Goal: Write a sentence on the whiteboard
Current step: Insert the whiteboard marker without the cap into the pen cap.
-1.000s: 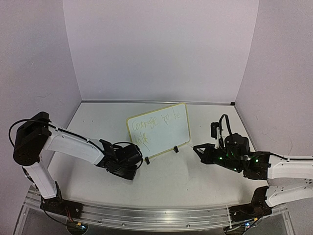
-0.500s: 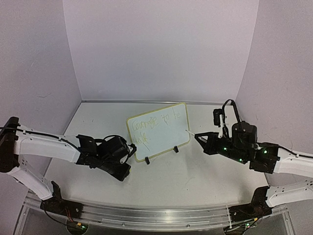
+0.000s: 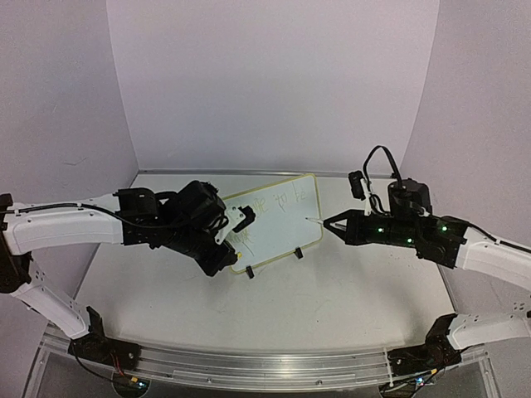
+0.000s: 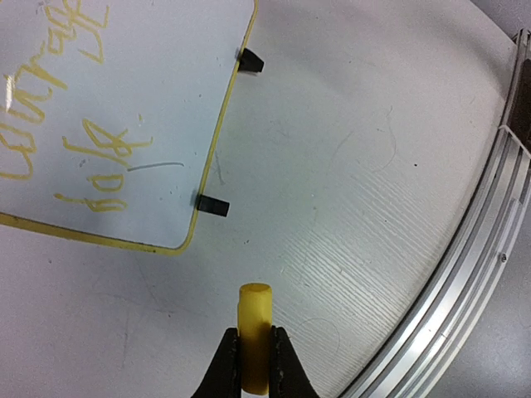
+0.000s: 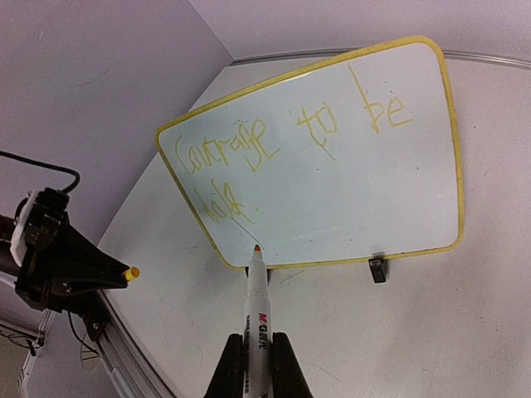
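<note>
While both arms reach out from the metal rail [image 3: 265,365] at the near edge of the table [image 4: 348,207], each carries one thing. The left gripper [image 4: 255,333] has its jaws pinched almost together on one short yellow cap [image 4: 255,308], which sticks out past the fingertips, and it hangs in front of the board's left end. The right gripper [image 5: 258,340] has its jaws clamped tight on the barrel of one white marker [image 5: 256,294], its orange tip aimed at the board. Whether the tip touches the face I cannot tell.

Beyond them, one whiteboard [image 5: 398,195] stands mid-table on two black clip feet [image 4: 213,205], its yellow-framed left end nearer the arms. On its face the sentence [image 5: 222,149] runs in two yellow lines: three words above, reading roughly "Courage to be", and one short word beneath at the left. Three plain walls [image 3: 274,83] close the far side.
</note>
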Motion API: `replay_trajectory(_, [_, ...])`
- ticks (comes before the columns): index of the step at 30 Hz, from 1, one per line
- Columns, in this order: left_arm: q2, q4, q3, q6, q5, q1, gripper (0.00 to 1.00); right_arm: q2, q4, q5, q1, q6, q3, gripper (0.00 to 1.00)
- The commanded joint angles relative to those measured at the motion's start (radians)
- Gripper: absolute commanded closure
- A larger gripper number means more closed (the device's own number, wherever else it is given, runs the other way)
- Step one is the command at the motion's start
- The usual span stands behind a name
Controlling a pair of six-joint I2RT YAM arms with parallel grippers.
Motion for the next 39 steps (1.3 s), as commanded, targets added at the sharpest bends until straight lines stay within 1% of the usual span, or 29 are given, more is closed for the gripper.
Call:
replay_trajectory(1, [0.028,-0.041,0.086,0.199,0.015,0.051,1.0,0.054,0.0,-0.19,-0.008,-0.022,0.088,1.0])
replay_trajectory(4, [0.031,0.005,0.08,0.283,0.039,0.061,1.0,0.104,-0.008,-0.31,-0.007,-0.024,0.123,1.0])
replay_trajectory(7, [0.003,0.068,0.047,0.323,0.087,0.061,1.0,0.159,-0.04,-0.407,-0.007,-0.026,0.153,1.0])
replay_trajectory(12, [-0.046,0.177,-0.048,0.348,0.18,0.06,1.0,0.232,-0.044,-0.526,-0.005,-0.015,0.193,1.0])
replay_trajectory(16, [-0.034,0.199,-0.067,0.349,0.236,0.059,1.0,0.286,-0.038,-0.619,-0.003,-0.014,0.227,1.0])
replay_trajectory(21, [-0.046,0.232,-0.097,0.335,0.283,0.057,1.0,0.33,-0.04,-0.688,-0.003,-0.004,0.23,1.0])
replay_trajectory(25, [-0.053,0.238,-0.109,0.336,0.288,0.056,1.0,0.339,-0.04,-0.729,-0.003,-0.007,0.221,1.0])
replay_trajectory(39, [-0.079,0.266,-0.123,0.332,0.35,0.055,1.0,0.385,-0.036,-0.785,-0.004,-0.023,0.216,1.0])
